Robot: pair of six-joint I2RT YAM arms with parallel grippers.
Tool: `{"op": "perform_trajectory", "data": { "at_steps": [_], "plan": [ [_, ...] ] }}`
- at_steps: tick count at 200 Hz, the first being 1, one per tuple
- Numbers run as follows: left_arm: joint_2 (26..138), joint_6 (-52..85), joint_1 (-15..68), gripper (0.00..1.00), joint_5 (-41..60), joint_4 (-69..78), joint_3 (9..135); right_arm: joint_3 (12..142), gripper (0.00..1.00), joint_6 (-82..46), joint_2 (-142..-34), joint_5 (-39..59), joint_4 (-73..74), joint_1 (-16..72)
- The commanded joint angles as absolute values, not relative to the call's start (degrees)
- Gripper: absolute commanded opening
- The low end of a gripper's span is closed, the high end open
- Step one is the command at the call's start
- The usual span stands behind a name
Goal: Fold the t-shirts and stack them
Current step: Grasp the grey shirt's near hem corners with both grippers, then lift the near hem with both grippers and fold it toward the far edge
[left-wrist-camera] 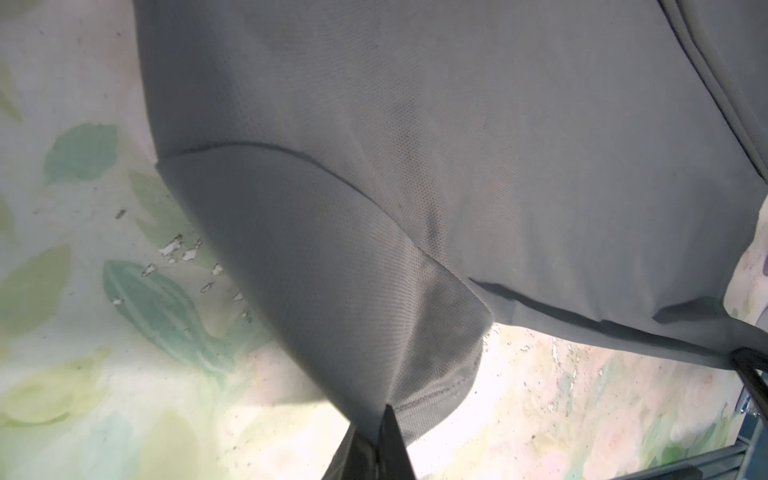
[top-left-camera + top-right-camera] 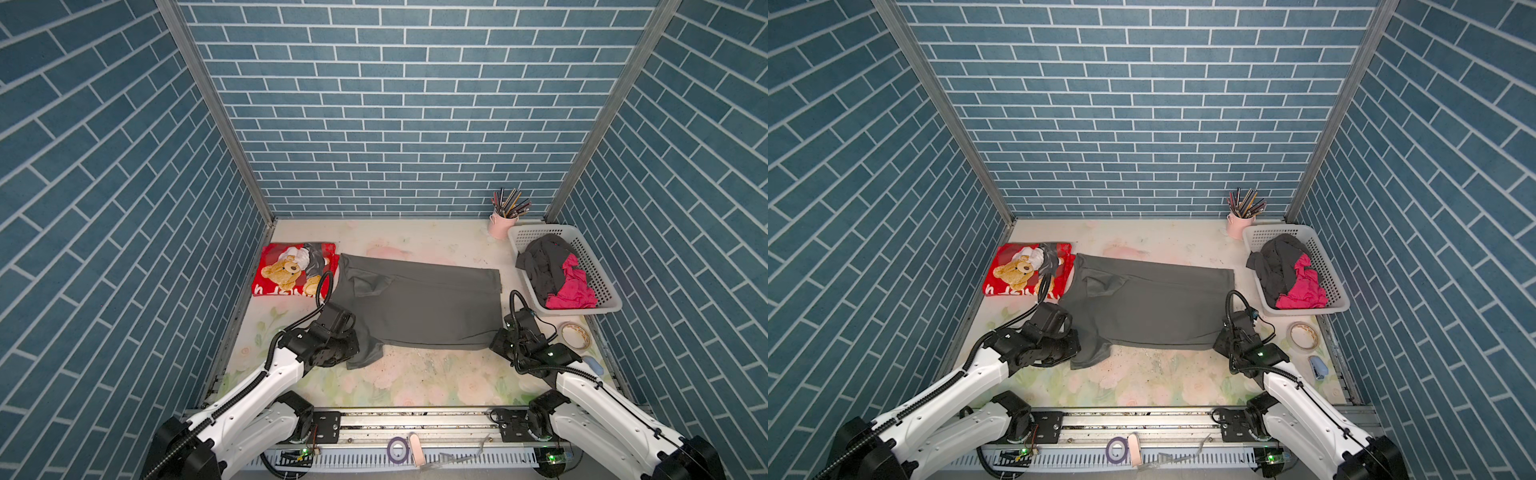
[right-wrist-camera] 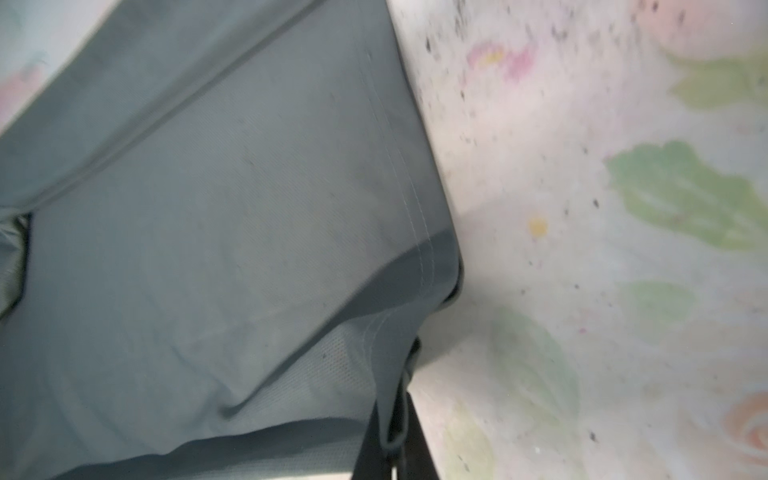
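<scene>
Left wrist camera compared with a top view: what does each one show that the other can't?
Only the left wrist view: the left gripper pinched shut on the sleeve of the grey t-shirt, and the cloth's fine weave. Only a top view: the folded red teddy-bear shirt, the white basket holding a dark shirt and a magenta shirt, the pencil cup, the tape roll. Both: the grey t-shirt on the floral table.

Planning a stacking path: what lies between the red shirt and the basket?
The grey shirt, partly folded, then bare table, in both top views.

Plain dark grey t-shirt, red teddy-bear-print shirt, white basket, blue-brick walls
</scene>
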State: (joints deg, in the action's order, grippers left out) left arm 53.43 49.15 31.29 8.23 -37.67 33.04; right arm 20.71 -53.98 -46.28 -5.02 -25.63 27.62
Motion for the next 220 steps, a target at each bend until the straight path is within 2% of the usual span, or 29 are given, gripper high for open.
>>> {"op": "perform_trajectory", "data": {
  "at_steps": [1,47,127,173,220],
  "plan": [
    [53.9,47.0,31.6,0.00,6.0,-41.2,36.9,20.4,0.07,-54.0,-46.6,-3.5,-27.6,27.4],
    [57.3,43.0,31.3,0.00,4.8,-43.1,44.1,21.4,0.00,-53.5,-47.1,-3.4,-29.3,27.4],
    [58.2,36.2,23.8,0.00,8.8,-42.9,47.5,20.9,0.00,-56.5,-41.7,-3.1,-34.4,29.2],
    [62.9,33.8,20.4,0.00,13.6,-36.4,49.3,28.2,0.00,-52.3,-48.7,-6.5,-35.2,29.2],
    [71.9,32.1,19.3,0.00,10.7,-31.2,54.2,31.7,0.00,-49.1,-56.5,-9.7,-30.9,28.9]
  ]
}}
